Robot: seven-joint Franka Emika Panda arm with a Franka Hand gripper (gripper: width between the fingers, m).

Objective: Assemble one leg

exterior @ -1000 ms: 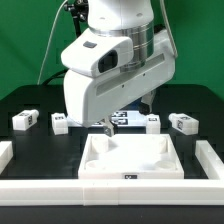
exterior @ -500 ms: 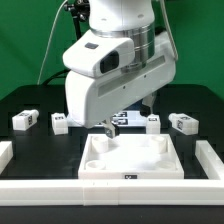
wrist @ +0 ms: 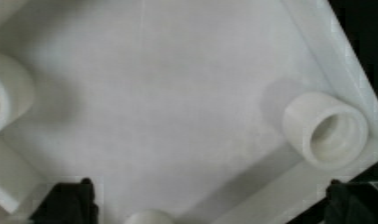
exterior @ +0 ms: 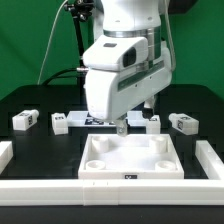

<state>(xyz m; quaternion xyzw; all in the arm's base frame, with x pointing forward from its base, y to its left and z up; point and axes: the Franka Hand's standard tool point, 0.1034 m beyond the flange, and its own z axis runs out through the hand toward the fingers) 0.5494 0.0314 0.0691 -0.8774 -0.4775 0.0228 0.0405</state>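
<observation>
Small white legs with tag markers lie on the black table behind the panel: two at the exterior view's left (exterior: 24, 119) (exterior: 60, 122) and two at its right (exterior: 153, 122) (exterior: 183, 122). The large white square panel (exterior: 130, 163) with corner sockets lies in front of them. My gripper (exterior: 122, 129) hangs over the panel's far edge. In the wrist view the gripper (wrist: 207, 205) is open and empty, its dark fingertips (wrist: 70, 202) wide apart above the panel's inner face (wrist: 168, 90), with a round socket (wrist: 328, 130) below.
The marker board (exterior: 88, 119) lies flat behind the panel, partly hidden by the arm. A white rail (exterior: 60, 187) runs along the table front, with rails at the left (exterior: 5, 151) and right (exterior: 211, 156). A green wall stands behind.
The arm and gripper have moved toward the exterior view's right, along the panel's far edge. The legs and panel have not moved.
</observation>
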